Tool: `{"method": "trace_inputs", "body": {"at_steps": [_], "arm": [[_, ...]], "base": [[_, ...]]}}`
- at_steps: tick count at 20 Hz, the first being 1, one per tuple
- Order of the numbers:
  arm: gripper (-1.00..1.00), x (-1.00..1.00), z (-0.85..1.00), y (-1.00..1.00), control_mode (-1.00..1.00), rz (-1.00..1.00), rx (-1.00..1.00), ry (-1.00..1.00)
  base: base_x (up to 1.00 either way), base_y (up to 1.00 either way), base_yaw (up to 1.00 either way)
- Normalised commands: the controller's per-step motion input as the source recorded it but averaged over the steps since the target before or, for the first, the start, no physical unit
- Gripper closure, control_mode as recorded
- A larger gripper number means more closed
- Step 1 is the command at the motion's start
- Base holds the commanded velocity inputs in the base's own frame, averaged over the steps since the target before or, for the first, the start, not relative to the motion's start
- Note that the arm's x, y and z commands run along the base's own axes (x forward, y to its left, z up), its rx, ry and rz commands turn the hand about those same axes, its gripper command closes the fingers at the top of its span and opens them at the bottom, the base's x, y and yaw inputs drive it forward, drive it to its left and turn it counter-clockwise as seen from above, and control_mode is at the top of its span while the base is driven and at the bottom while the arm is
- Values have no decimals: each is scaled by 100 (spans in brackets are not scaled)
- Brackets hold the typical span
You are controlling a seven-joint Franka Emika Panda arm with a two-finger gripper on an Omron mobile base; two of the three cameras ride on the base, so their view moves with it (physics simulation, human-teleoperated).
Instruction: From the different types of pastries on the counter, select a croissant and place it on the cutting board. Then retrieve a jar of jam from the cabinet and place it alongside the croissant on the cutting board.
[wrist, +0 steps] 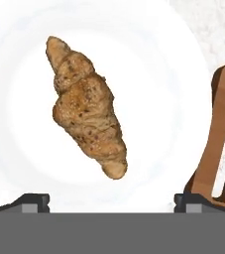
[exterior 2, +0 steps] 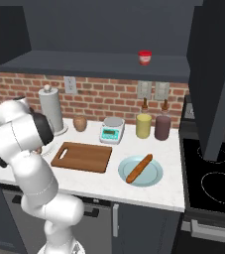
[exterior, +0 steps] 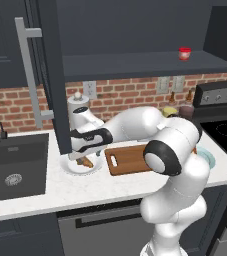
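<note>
A brown croissant (wrist: 88,109) lies on a white plate (wrist: 173,99), just left of the wooden cutting board (wrist: 223,144). My gripper (wrist: 111,203) hangs open directly above the croissant, its fingertips (wrist: 32,201) spread wide and holding nothing. In the left base view the gripper (exterior: 80,150) hovers low over the plate (exterior: 70,169), with the croissant (exterior: 88,162) peeking out beneath it and the board (exterior: 130,159) to its right. A red-lidded jam jar (exterior: 184,53) stands on the open cabinet's shelf, far right; the right base view shows the jar (exterior 2: 144,57) above the bottles.
A baguette (exterior 2: 139,168) lies on a blue plate right of the board. A paper towel roll (exterior 2: 51,110), a brown round item (exterior 2: 80,123), a scale (exterior 2: 111,131) and two bottles (exterior 2: 143,124) line the wall. The sink (exterior: 15,165) is left, the stove (exterior 2: 218,183) right, an open cabinet door (exterior: 50,75) overhead.
</note>
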Motion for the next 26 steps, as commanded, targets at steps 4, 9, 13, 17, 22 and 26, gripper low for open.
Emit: {"method": "trace_inputs", "body": {"at_steps": [4,9,13,17,22,26], "arm": [[-100,13,-28,1,-100,0,0,0],[-100,9,-32,1,-100,0,0,0],[-100,2,-23,0,-100,0,0,0],[-100,0,-20,0,-100,0,0,0],[-100,3,-16,0,-100,0,0,-1],[-100,19,-9,0,-100,0,0,-6]], "base": [[0,0,0],[0,0,0],[0,0,0],[0,0,0],[0,0,0],[0,0,0]]}}
